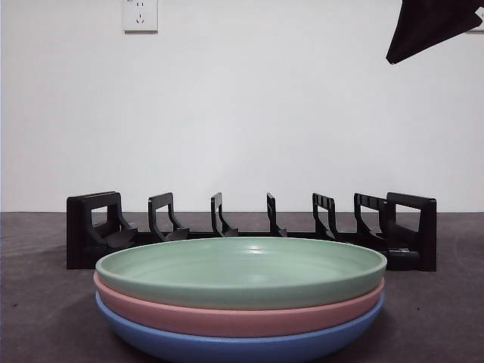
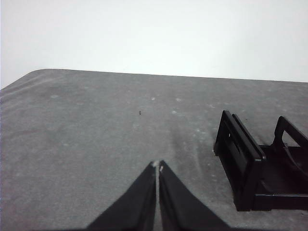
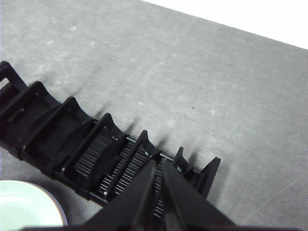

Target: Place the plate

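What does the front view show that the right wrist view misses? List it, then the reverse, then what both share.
Front view only: the pink plate and blue plate stacked under the green one, and a wall socket. Right wrist view only: the ribbed floor between the rack's dividers. Both: the right end effector, the black rack, empty, the green plate and the grey table.

We see a green plate (image 1: 240, 271), pink plate (image 1: 240, 318), blue plate (image 1: 240, 346), black rack (image 1: 91, 231), grey table (image 1: 38, 302), white wall (image 1: 249, 106).
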